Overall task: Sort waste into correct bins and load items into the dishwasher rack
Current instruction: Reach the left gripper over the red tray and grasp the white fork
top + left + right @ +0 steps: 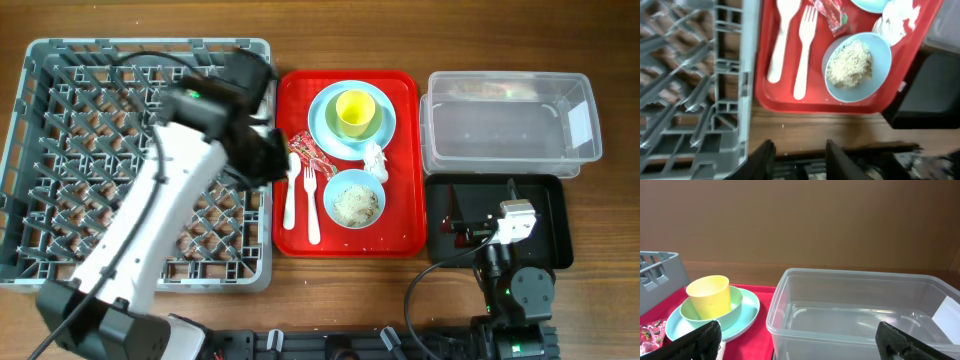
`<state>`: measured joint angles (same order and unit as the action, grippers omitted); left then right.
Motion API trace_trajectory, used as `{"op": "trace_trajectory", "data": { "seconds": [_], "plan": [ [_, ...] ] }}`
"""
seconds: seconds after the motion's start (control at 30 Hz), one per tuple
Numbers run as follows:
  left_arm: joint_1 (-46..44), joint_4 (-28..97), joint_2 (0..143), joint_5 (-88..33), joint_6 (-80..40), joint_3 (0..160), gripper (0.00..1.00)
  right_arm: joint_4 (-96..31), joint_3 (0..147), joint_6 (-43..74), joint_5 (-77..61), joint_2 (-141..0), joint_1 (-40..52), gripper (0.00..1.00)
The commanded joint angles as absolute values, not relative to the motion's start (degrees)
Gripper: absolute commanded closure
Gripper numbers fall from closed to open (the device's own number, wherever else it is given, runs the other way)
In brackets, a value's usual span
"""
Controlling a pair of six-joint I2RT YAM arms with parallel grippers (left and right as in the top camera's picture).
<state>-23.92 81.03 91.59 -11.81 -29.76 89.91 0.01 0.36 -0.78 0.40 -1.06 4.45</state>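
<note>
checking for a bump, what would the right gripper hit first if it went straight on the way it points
Probably the near wall of the clear tub, which sits straight ahead of the open right gripper; how far off is unclear.

Red tray [402,215] mid-scene, flat on wooden table [610,215], plain brown wall [800,220] behind

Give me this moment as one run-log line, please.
left gripper open, near red tray | right gripper open, over black tray | wrapper, tissue on red tray | clear tub empty
</note>
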Motion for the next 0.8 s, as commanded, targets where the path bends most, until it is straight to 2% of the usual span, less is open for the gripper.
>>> {"op": "trace_trajectory", "data": {
  "seconds": [0.0, 0.1, 0.13, 0.23, 0.27, 0.33, 0.53, 0.6, 0.77],
  "plan": [
    [-31.59, 73.93, 91.68, -7.57, -32.47, 83.64, 0.55, 0.36, 0.3, -1.32, -0.1, -0.95, 4.64, 0.0],
    [-35.51, 68.29, 91.68, -7.31, -32.38, 80.31, 0.46, 0.36, 0.3, -1.37, -0.1, -0.95, 4.64, 0.0],
    [-36.12, 67.55, 91.68, -7.4, -32.4, 80.25, 0.46, 0.36, 0.3, -1.34, -0.1, -0.95, 4.64, 0.0],
    [-36.91, 65.41, 91.68, -7.4, -32.45, 80.25, 0.51, 0.36, 0.3, -1.34, -0.1, -0.95, 4.64, 0.0],
    [-36.91, 64.69, 91.68, -7.35, -32.45, 80.23, 0.6, 0.36, 0.3, -1.34, -0.1, -0.95, 4.64, 0.0],
    [-36.91, 64.14, 91.74, -7.31, -32.77, 79.94, 0.68, 0.36, 0.3, -1.37, -0.1, -0.95, 4.64, 0.0],
    [-38.48, 61.45, 91.85, 0.8, -42.94, 72.99, 0.73, 0.36, 0.3, -1.34, -0.1, -0.95, 4.64, 0.0],
    [-39.22, 57.63, 91.85, 0.78, -42.92, 69.56, 0.76, 0.36, 0.3, -1.34, -0.1, -0.97, 4.64, 0.0],
    [-40.91, 48.49, 91.85, 1.08, -42.92, 62.72, 0.77, 0.36, 0.3, -1.37, -0.1, -0.97, 4.64, 0.0]
  ]
}}
